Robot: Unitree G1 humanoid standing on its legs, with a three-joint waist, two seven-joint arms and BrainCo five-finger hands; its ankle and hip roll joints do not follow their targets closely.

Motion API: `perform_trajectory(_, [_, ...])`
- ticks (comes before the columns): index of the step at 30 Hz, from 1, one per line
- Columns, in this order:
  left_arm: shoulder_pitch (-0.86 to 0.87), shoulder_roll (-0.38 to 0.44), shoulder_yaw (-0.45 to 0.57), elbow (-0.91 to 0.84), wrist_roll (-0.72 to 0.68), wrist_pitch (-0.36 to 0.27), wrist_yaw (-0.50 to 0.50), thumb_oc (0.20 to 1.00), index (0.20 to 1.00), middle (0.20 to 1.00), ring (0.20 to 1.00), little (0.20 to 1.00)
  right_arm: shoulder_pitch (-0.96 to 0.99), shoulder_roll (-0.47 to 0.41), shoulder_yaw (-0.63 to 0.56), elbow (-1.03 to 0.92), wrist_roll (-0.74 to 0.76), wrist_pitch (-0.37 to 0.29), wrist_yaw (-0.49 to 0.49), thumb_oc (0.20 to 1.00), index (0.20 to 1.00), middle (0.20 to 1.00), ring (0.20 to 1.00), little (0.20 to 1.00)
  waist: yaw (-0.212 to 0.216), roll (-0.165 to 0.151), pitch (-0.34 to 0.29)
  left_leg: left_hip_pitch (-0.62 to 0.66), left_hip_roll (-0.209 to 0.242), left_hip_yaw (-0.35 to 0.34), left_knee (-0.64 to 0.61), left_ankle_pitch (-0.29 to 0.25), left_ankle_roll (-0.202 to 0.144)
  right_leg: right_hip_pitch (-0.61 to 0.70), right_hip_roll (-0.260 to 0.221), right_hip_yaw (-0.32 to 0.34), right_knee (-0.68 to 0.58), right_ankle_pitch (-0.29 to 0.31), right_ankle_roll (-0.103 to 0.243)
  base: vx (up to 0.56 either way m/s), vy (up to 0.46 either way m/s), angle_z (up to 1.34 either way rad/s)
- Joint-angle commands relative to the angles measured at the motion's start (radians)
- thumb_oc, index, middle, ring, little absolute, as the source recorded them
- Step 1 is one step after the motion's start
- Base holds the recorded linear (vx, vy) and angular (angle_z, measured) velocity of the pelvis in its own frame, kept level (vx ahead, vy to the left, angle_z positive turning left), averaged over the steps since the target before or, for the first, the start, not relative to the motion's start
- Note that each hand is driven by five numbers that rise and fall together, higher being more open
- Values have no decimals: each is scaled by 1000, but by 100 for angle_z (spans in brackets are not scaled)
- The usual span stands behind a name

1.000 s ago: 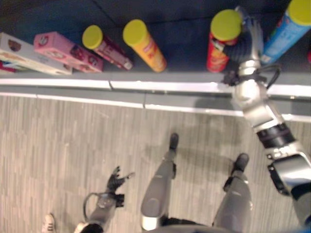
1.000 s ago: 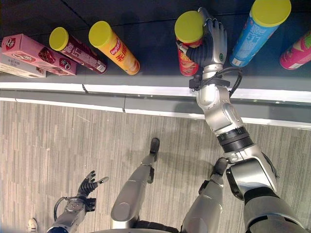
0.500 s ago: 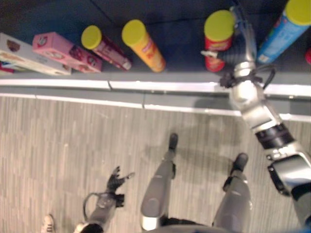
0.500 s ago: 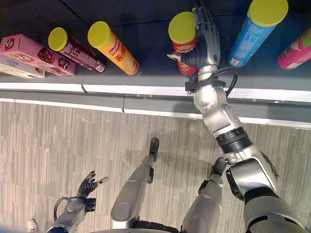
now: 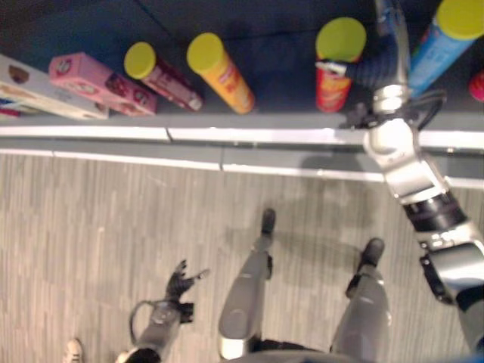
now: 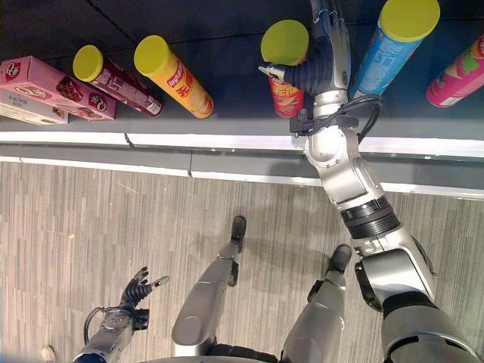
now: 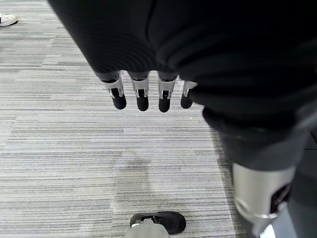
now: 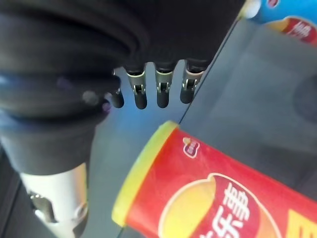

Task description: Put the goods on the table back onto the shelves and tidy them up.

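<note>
A red can with a yellow lid (image 6: pixel 286 91) stands on the dark shelf (image 6: pixel 227 45), also seen close up as the red can (image 8: pixel 213 198). My right hand (image 6: pixel 330 57) rests against the can's right side, open. Its fingers (image 8: pixel 141 91) reach straight past the can into the shelf, and the thumb pokes out in front of the can. Nothing is curled round the can. My left hand (image 6: pixel 136 291) hangs low over the floor with relaxed fingers (image 7: pixel 141 94) and holds nothing.
Along the shelf from left stand a white box, a pink box (image 6: pixel 53 87), a maroon can (image 6: pixel 113 72), an orange can (image 6: pixel 178 76), then a blue can (image 6: pixel 393 45) and a pink can (image 6: pixel 457 72) right of my hand. A person's shoe (image 5: pixel 73 349) shows at the lower left.
My right hand, wrapped round the red can a second ago, has straightened its fingers and let go. The can now stands free and more upright. The left hand has not moved.
</note>
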Motion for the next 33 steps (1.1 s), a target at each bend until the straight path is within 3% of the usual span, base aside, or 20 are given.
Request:
perform_trajectory(1, [-22, 47, -23, 51, -19, 12, 7, 1000, 1000, 1000, 1000, 1000, 41, 32, -60, -70, 112, -93, 23, 1000, 1000, 1000, 1000, 1000, 15, -47, -58, 95, 40, 39, -137, -30, -25, -37, 37, 111, -26, 10, -46, 5, 0, -3])
perform_trajectory(7, [-22, 47, -23, 51, -19, 12, 7, 1000, 1000, 1000, 1000, 1000, 41, 32, -60, -70, 112, -93, 23, 1000, 1000, 1000, 1000, 1000, 15, -47, -58, 95, 40, 39, -137, -30, -25, -37, 37, 111, -26, 10, -46, 0, 0, -5])
perform_trajectory(11, [-11, 35, 8, 57, -14, 20, -12, 1000, 1000, 1000, 1000, 1000, 229, 60, -92, -148, 260, -147, 130, 1000, 1000, 1000, 1000, 1000, -17, -68, -52, 104, 50, 56, -140, -33, -29, -34, 41, 118, -43, 19, -43, 0, 0, 0])
perform_trajectory(19, [-3, 24, 22, 62, -8, 22, -12, 1000, 1000, 1000, 1000, 1000, 310, 71, -78, -178, 242, -145, 160, 1000, 1000, 1000, 1000, 1000, -29, -77, -41, 103, 53, 63, -138, -33, -31, -39, 43, 122, -43, 22, -43, 0, 1, -3])
perform_trajectory(25, [12, 31, 33, 44, 5, 11, -4, 1000, 1000, 1000, 1000, 1000, 323, 37, 3, -33, 113, -93, 183, 1000, 1000, 1000, 1000, 1000, -30, -77, -14, 84, 51, 63, -125, -33, -30, -58, 39, 123, -29, 19, -43, 0, 0, 0])
perform_trajectory(33, [6, 49, 23, 51, 1, -1, -2, 1000, 1000, 1000, 1000, 1000, 210, 14, 46, 155, 89, -70, 157, 1000, 1000, 1000, 1000, 1000, -12, -65, 2, 76, 46, 58, -120, -34, -29, -76, 36, 124, 0, 10, -45, 0, 0, 0])
